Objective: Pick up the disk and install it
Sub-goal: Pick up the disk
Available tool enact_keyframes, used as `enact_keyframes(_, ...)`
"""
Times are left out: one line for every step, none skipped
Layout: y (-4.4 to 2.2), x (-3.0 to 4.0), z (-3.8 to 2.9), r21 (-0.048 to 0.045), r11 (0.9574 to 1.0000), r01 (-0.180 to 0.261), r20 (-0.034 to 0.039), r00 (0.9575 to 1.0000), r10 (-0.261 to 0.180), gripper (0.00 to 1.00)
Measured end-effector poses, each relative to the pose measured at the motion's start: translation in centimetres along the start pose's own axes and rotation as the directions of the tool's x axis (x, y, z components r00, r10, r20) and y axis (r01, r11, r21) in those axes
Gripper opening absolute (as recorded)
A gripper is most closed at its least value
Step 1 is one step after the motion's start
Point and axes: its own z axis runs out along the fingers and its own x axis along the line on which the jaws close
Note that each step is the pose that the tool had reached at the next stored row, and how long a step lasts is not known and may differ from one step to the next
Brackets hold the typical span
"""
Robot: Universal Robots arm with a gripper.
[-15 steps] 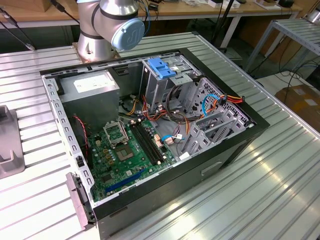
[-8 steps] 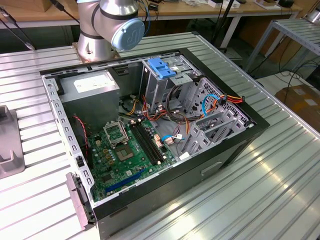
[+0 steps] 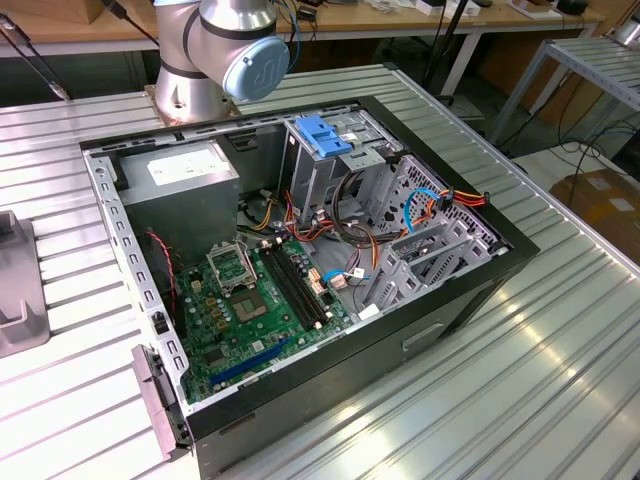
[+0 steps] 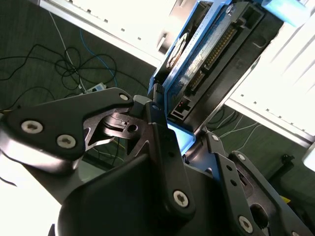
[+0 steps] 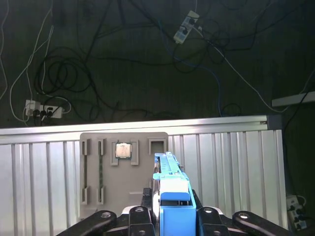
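My gripper (image 4: 183,136) is shut on the disk (image 4: 211,54), a flat grey-metal drive with blue side rails. In the second wrist view its connector end faces the camera, and the fingers (image 4: 165,147) clamp its two faces. The first wrist view shows the disk (image 5: 170,169) edge-on with a blue rail toward the camera, held between the gripper (image 5: 174,216) linkages. It hangs in the air above a ribbed metal table (image 5: 226,157), close to the table's edge. In the exterior view the open computer case (image 3: 470,275) lies on its side, its drive cage (image 3: 345,160) at the far end.
Under the held disk a grey parts tray (image 5: 142,182) holds a processor chip (image 5: 123,150) and a memory stick (image 5: 100,169). Inside the case are the green motherboard (image 3: 250,300), a grey power-supply box (image 3: 190,170), loose cables (image 3: 440,200) and a blue plastic piece (image 3: 325,135) atop the cage. The arm's base (image 3: 200,70) stands behind the case.
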Motion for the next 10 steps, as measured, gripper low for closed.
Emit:
enact_keyframes(0.0,-0.01,-0.11,0.0,1.0,0.0,0.0,1.0,0.0,0.37)
enact_keyframes(0.01,-0.01,-0.15,0.0,1.0,0.0,0.0,1.0,0.0,0.37)
enact_keyframes(0.01,-0.01,-0.2,0.0,1.0,0.0,0.0,1.0,0.0,0.37)
enact_keyframes(0.01,-0.01,-0.24,0.0,1.0,0.0,0.0,1.0,0.0,0.37)
enact_keyframes(0.01,-0.02,-0.3,-0.0001,1.0,0.0,0.0,1.0,0.0,0.37)
enact_keyframes(0.02,-0.03,-0.41,0.0,1.0,0.0,0.0,1.0,0.0,0.37)
enact_keyframes(0.02,-0.03,-0.48,-0.0001,1.0,0.0,0.0,1.0,0.0,0.37)
enact_keyframes(0.02,-0.04,-0.55,-0.0001,1.0,0.0,-0.0001,1.0,0.0,0.37)
enact_keyframes(0.03,-0.04,-0.61,-0.0001,1.0,0.0,0.0,1.0,0.0,0.37)
enact_keyframes(0.03,-0.04,-0.67,0.0,1.0,0.0,0.0,1.0,0.0,0.37)
